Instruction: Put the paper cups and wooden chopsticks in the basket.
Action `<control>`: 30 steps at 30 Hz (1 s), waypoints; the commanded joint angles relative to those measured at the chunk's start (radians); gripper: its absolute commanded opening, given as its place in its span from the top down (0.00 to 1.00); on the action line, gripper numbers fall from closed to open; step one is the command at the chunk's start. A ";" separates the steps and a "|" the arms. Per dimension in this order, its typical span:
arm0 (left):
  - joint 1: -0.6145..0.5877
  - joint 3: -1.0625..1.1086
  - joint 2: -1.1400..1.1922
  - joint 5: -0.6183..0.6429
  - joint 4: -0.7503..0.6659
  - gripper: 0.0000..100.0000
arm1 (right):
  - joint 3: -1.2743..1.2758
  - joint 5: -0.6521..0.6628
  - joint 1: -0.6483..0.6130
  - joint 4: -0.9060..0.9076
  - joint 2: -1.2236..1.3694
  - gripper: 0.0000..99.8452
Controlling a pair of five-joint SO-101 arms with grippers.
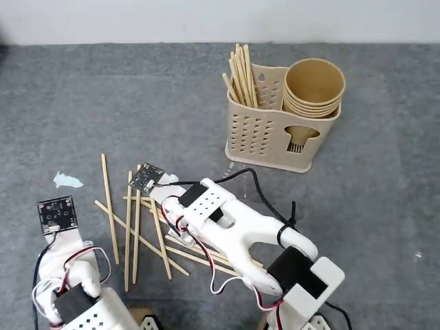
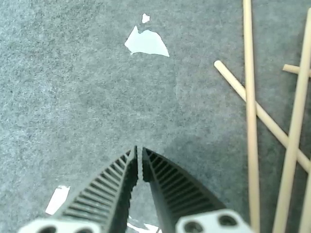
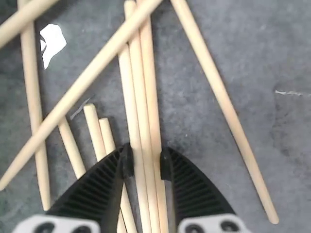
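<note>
Several chopsticks [image 1: 108, 206] lay on a grey carpeted worktop [image 1: 371, 206], pale wall [image 1: 137, 20] behind, torn paper scrap [image 1: 68, 181] nearby; left jaws pressed together; right jaws pinched some chopsticks

The right arm [image 1: 240, 227] hides parts of perhaps four chopsticks [image 1: 161, 240].

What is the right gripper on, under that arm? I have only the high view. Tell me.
Observer: The right gripper is closed on a bundle of parallel chopsticks, one jaw on each side.
Operator: Now report the left gripper.
Observer: The left gripper is shut with nothing in it, above bare grey mat.
Operator: Say what lies nearest it.
Observer: A small white paper scrap lies on the mat right beside the gripper.
</note>
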 commanded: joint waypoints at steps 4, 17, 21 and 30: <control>0.000 -0.005 -0.015 0.008 -0.021 0.98 | -0.012 0.023 0.059 0.054 0.027 0.99; 0.000 -0.005 -0.015 0.008 -0.023 0.98 | -0.011 0.058 0.051 0.124 -0.053 0.86; 0.000 -0.005 -0.015 0.008 -0.023 0.98 | -0.012 0.057 0.022 0.099 -0.022 0.81; 0.000 -0.005 -0.015 0.008 -0.023 0.98 | -0.038 0.058 0.005 0.031 0.067 0.93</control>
